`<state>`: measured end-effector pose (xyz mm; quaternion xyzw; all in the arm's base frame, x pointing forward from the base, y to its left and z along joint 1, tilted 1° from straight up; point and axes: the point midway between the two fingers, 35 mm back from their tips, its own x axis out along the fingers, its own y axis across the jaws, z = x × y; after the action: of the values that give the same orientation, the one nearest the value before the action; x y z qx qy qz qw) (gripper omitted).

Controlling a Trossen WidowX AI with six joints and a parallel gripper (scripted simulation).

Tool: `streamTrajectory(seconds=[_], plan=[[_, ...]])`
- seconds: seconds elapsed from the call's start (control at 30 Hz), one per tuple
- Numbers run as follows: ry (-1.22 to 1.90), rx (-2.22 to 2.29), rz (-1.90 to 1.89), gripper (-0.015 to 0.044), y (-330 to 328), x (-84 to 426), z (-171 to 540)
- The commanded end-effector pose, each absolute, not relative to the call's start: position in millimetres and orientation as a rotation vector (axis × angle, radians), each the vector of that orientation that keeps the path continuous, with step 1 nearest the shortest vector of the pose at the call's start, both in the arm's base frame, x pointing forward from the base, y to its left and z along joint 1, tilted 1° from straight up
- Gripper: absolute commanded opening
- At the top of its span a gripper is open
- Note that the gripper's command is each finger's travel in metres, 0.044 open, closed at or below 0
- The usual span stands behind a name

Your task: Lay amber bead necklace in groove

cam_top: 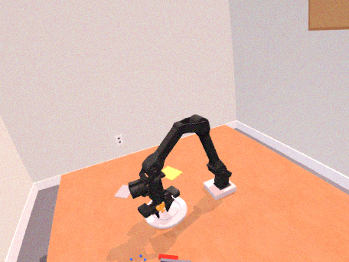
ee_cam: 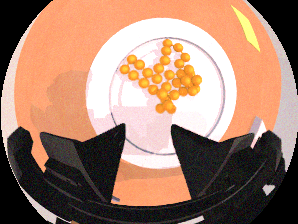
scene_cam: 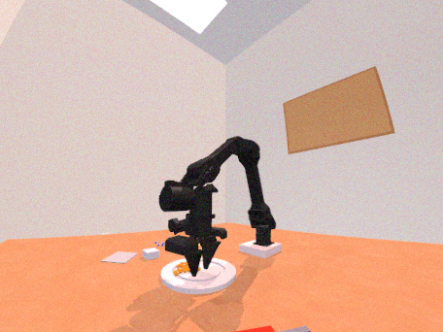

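My gripper point(cam_top: 164, 215) point(scene_cam: 200, 273) point(ee_cam: 148, 127) points down over the round bead board point(cam_top: 178, 219) point(scene_cam: 170, 282) point(ee_cam: 100, 90), its two fingers standing apart with a gap between them and nothing clamped in it. The amber bead necklace point(cam_top: 161, 207) point(scene_cam: 183, 268) point(ee_cam: 162, 94) lies bunched on the board, inside the ring line of the groove point(ee_cam: 223, 95) for most of its length. It is folded rather than laid round: one loop of beads reaches up to the groove at the far side in my wrist view, another spreads toward the left, and a thick cluster sits to the right of the middle. The nearest beads lie just beyond my fingertips, apart from them in that view.

I look for writing and can read none: no brand, label or lettering is legible on my black arm point(cam_top: 168, 143) point(scene_cam: 219, 157), on its white base point(cam_top: 218, 195) point(scene_cam: 248, 249) or on the board. The yellow square point(cam_top: 171, 172) point(ee_cam: 247, 30) and the pale flat square point(cam_top: 122, 191) point(scene_cam: 119, 257) show no print that I can make out. A small white block point(scene_cam: 151, 253) stands near the pale square, as plain as the rest. The red piece point(cam_top: 168, 257) point(scene_cam: 257, 329) at the table's near side is cut off by the exterior view's edge, and I read nothing on it.
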<state>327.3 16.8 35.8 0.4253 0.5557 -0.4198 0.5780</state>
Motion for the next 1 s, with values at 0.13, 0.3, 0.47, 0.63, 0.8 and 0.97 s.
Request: streamTrajectory(seconds=[0.13, 0.3, 0.47, 0.63, 0.8, 0.97], plan=[[1.302, 0.994, -0.984, 0.0440, 16.7, 326.6, 37.5], [1.299, 1.002, -0.983, 0.0440, 16.8, 326.4, 45.1], [1.318, 0.963, -0.945, 0.0387, 14.7, 328.2, 46.4], [1.434, 0.656, -0.651, 0.0256, -2.3, 341.2, 56.8], [1.509, 0.331, -0.338, 0.0250, -21.4, 353.0, 67.6], [1.521, 0.238, -0.250, 0.0250, -27.0, 356.0, 70.7]])
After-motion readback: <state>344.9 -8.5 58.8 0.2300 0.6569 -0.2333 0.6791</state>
